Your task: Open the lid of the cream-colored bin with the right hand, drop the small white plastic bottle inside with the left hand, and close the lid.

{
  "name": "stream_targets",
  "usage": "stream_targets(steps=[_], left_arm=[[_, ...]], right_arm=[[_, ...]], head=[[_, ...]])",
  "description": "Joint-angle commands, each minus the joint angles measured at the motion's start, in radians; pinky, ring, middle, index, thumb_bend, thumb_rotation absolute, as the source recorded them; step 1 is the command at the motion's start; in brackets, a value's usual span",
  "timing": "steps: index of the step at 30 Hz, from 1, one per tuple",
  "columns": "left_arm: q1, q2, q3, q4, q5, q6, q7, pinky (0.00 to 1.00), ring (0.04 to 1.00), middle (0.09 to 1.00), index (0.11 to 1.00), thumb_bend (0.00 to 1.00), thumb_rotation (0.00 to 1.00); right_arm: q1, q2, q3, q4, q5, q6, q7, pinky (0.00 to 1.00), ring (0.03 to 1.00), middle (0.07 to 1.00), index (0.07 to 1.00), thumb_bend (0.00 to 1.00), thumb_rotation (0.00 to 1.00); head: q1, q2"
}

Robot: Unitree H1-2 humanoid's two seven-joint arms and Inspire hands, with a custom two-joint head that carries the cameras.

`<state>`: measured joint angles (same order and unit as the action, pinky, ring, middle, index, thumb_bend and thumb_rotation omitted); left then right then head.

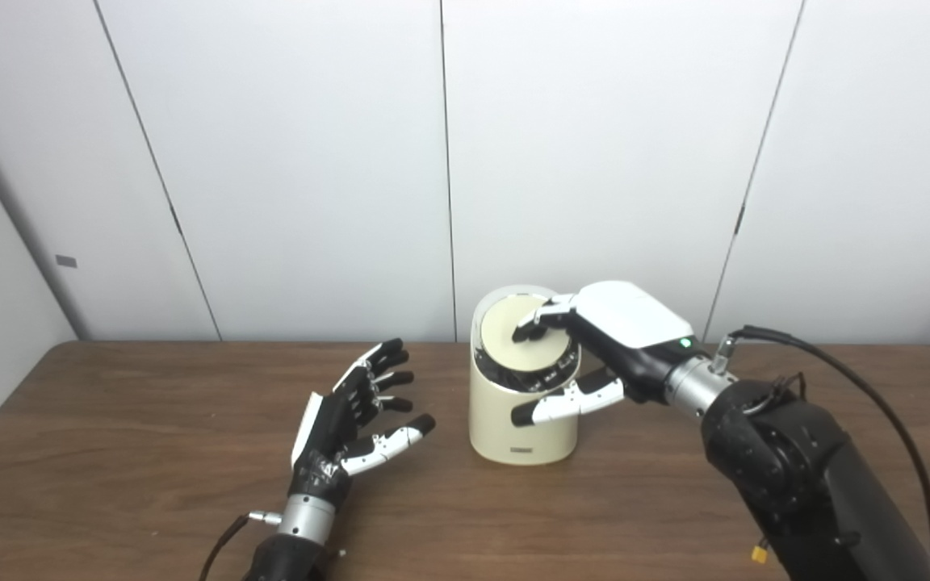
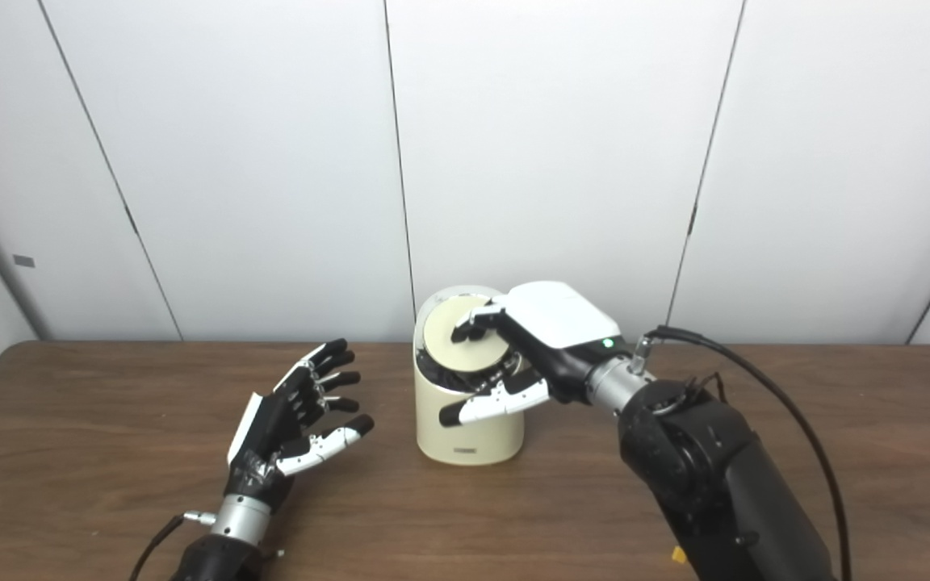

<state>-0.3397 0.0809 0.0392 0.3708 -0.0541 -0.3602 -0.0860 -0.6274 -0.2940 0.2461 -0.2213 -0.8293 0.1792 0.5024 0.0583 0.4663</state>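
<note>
The cream-colored bin (image 1: 513, 436) stands at the middle of the table. Its round lid (image 1: 513, 345) lies tilted in the top opening, and a dark gap shows along the lid's front edge. My right hand (image 1: 604, 335) rests over the bin from the right. Its fingertips (image 1: 531, 327) touch the lid's top, and its thumb stretches across the bin's front wall, apart from the fingers. My left hand (image 1: 352, 415) hovers open and holds nothing, to the left of the bin and a short gap from it, palm toward the bin. No small white bottle shows in either view.
The brown wooden table (image 1: 110, 452) ends at a white panelled wall (image 1: 312, 161) just behind the bin. A black cable (image 1: 860, 379) loops from my right wrist over the right side of the table.
</note>
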Motion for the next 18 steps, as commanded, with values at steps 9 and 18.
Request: stream_targets(steps=[9, 18], left_arm=[[-0.014, 0.007, -0.001, -0.016, 0.009, -0.012, 0.005, 0.63, 0.774, 0.846, 0.863, 0.70, 0.08], [-0.006, 0.008, 0.001, -0.033, -0.024, -0.008, -0.016, 0.63, 0.777, 0.851, 0.867, 0.69, 0.06]], right_arm=[[-0.005, 0.077, -0.125, 0.009, 0.095, 0.051, -0.208, 0.68, 0.843, 0.865, 0.841, 0.66, 0.56], [0.115, 0.122, -0.245, 0.077, 0.265, 0.017, -0.399, 0.65, 0.811, 0.870, 0.856, 0.67, 0.36]], head=[[0.001, 0.001], [-0.009, -0.001]])
